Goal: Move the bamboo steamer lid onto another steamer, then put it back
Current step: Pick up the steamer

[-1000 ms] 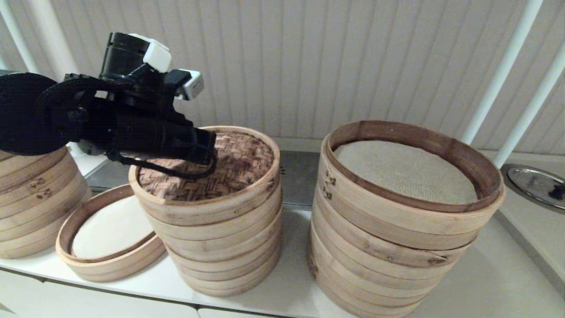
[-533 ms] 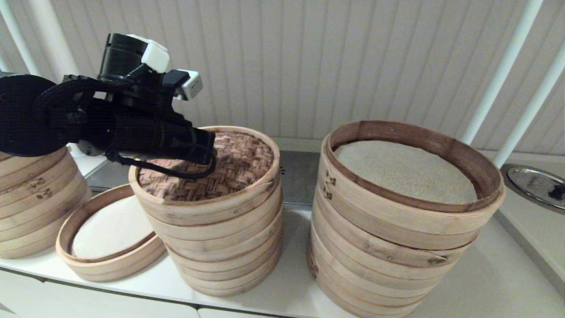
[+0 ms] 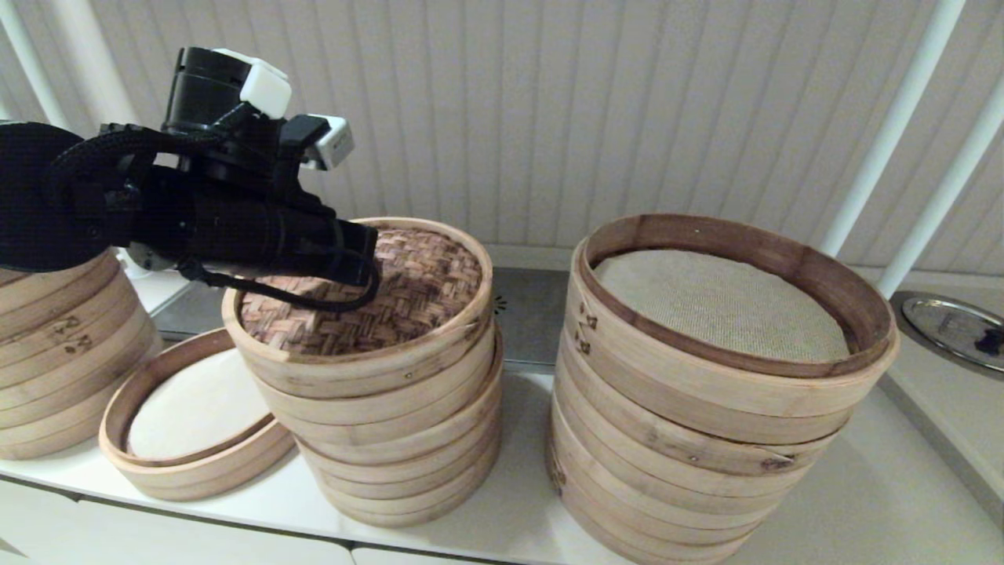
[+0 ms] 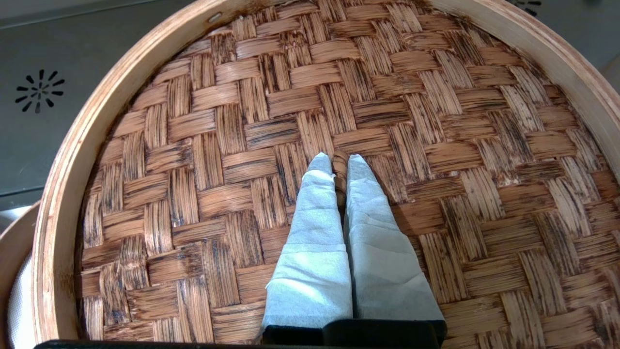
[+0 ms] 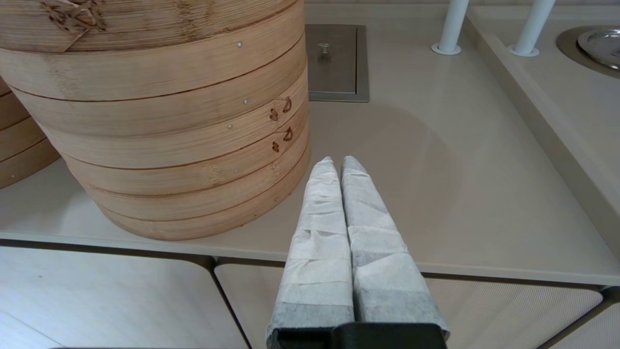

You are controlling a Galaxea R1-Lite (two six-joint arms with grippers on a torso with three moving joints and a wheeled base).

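Note:
The bamboo steamer lid (image 3: 427, 278), with its pinkish-brown weave and pale band rim, hangs slightly raised and tilted over the medium stack of pale tiers (image 3: 408, 447), whose liner it hides. My left gripper (image 4: 340, 161) is shut on the lid's small centre loop handle (image 4: 340, 169); in the head view the black left arm (image 3: 235, 227) reaches in from the left and covers the handle. The lid's weave (image 4: 436, 121) fills the left wrist view. My right gripper (image 5: 337, 162) is shut on nothing, parked low by the counter's front edge beside the wide stack (image 5: 160, 121).
A wider, taller stack with a beige mesh liner (image 3: 784, 255) stands right of the medium one. A low single steamer with a white liner (image 3: 204, 471) lies front left, another stack (image 3: 55, 353) at far left. A metal dish (image 3: 945, 322) sits at far right.
The left gripper has risen and drifted a little left with the lid, which now sits higher and offset from the tiers below it. The right arm has not moved.

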